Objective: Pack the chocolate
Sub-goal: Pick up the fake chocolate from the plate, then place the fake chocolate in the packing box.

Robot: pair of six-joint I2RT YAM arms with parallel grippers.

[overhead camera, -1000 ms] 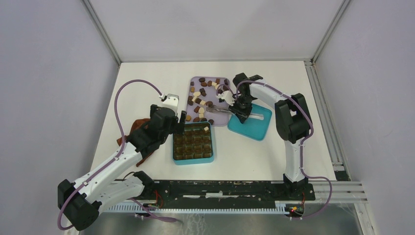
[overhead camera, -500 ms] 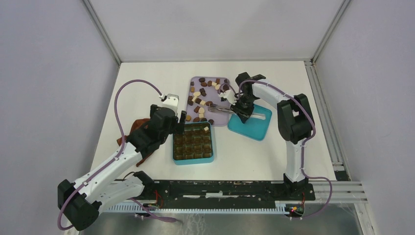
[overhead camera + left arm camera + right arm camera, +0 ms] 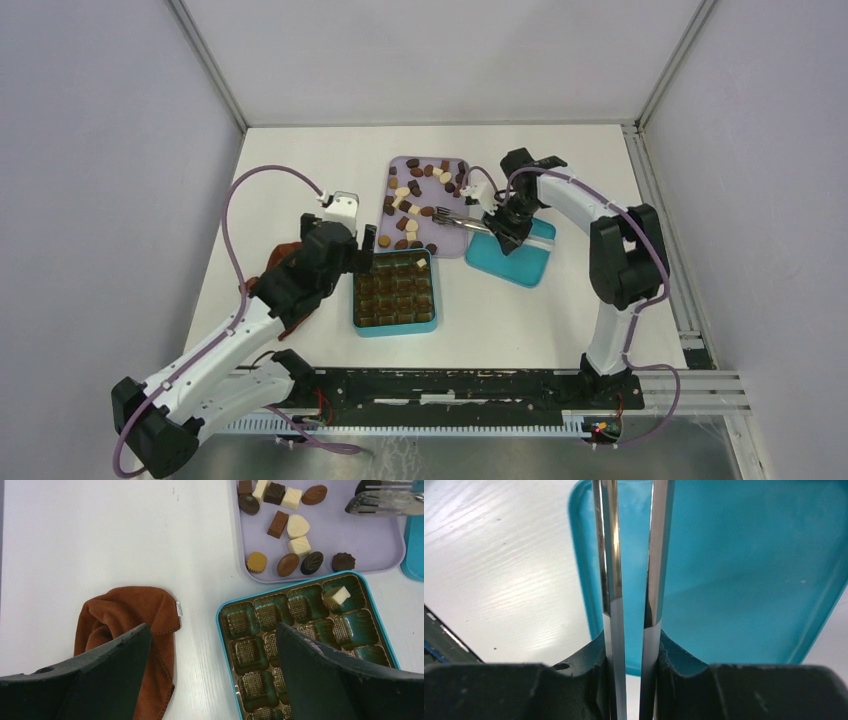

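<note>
right gripper [image 3: 505, 224] clamps metal tongs [image 3: 458, 221], tips over the purple tray [image 3: 350, 540] of chocolate [image 3: 298, 526]. left gripper [image 3: 212, 628] stands wide above the teal box [image 3: 395, 329] holding one white piece [image 3: 336, 595].

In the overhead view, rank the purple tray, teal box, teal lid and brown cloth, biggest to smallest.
1. purple tray
2. teal box, only slightly smaller
3. teal lid
Brown cloth: unsure, the left arm hides most of it.
</note>
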